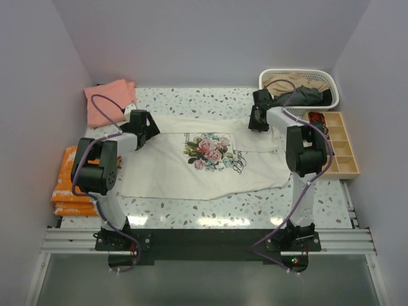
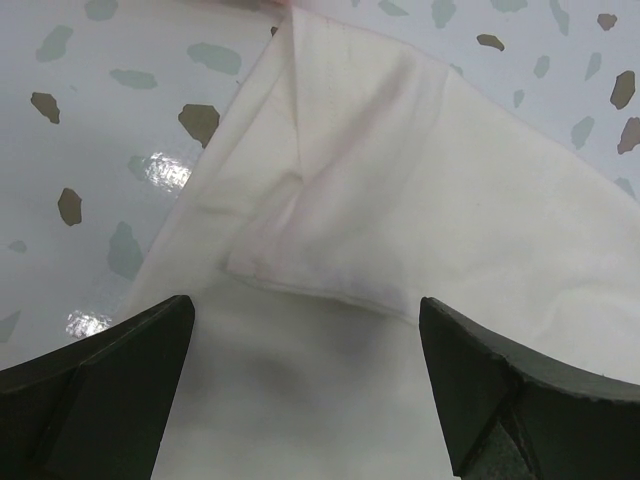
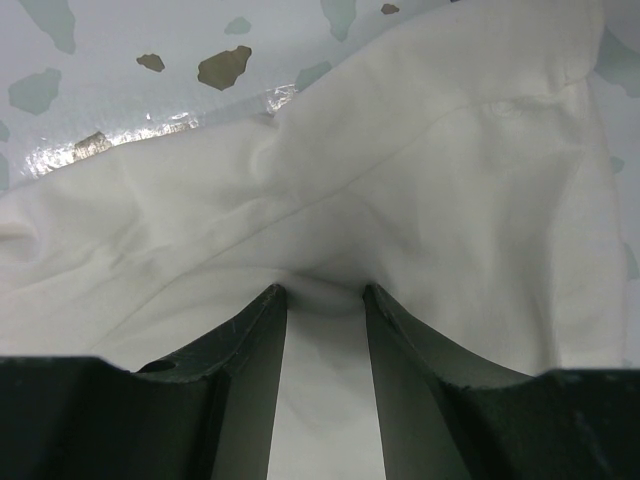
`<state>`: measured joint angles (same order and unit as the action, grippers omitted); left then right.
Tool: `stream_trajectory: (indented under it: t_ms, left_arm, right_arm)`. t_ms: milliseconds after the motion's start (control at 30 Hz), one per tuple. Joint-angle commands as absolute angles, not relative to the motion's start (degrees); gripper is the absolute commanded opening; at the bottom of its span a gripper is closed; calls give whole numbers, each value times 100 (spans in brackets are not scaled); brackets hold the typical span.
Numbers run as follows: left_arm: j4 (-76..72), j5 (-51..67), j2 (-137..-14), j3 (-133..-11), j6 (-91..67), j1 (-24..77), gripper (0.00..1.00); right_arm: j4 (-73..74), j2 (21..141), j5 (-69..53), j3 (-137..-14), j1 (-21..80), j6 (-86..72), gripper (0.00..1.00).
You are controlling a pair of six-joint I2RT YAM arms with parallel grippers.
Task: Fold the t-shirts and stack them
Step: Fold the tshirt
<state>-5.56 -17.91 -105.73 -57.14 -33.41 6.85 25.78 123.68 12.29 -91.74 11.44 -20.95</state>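
Note:
The cream t-shirt (image 1: pixel 204 162) with the pink-rose print lies spread flat in the middle of the table. My left gripper (image 1: pixel 150 127) hangs over its left sleeve; in the left wrist view (image 2: pixel 305 305) the jaws stand wide open above the folded-over sleeve (image 2: pixel 340 200), holding nothing. My right gripper (image 1: pixel 255 122) is at the shirt's upper right; in the right wrist view (image 3: pixel 322 292) the fingers are part open against the cream cloth (image 3: pixel 400 180), with no fold pinched between them. A folded salmon-pink shirt (image 1: pixel 109 101) lies at the back left. Tan (image 1: pixel 293 81) and dark grey (image 1: pixel 307 95) shirts lie in the basket.
A white laundry basket (image 1: pixel 299 75) stands at the back right. A wooden divided tray (image 1: pixel 335 143) sits along the right edge. A stack of folded orange cloth (image 1: pixel 71 182) lies at the left edge. Purple walls close in on three sides.

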Motion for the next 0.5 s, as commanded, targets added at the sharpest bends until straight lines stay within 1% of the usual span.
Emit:
stream_trajectory:
  t_ms: [0,200,233,267,333,367,433,467]
  left_arm:
    - [-914,-2013,-10468,-5906,-3305,642,100]
    - [-1055,-1890,-10564,-6152,-3156,624,100]
    - [-1046,-1864,-10608,-6196,-3138,624,98]
    - [-1020,-1846,-10634,-6309,-3120,615,89]
    - [-924,-1854,-10740,-6424,-3085,606,81]
    - [-923,-1846,-10775,-6494,-3076,598,73]
    - [-923,-1828,-10845,-6530,-3076,598,67]
    - [-923,-1811,-10863,-6530,-3076,589,62]
  right_arm:
    - [3015,12498,1090,-8956,1055,-2030,42]
    - [3015,12507,1064,-8956,1055,-2013,42]
    - [3006,12507,1055,-8947,1055,-2004,42]
    - [3006,12507,1055,-8956,1063,-2004,42]
    - [3006,12507,1046,-8965,1055,-1995,42]
    - [3006,12516,1046,-8965,1055,-1995,42]
    - [3015,12524,1046,-8965,1063,-1986,42]
    - [3015,12524,1037,-8965,1063,-1986,42]
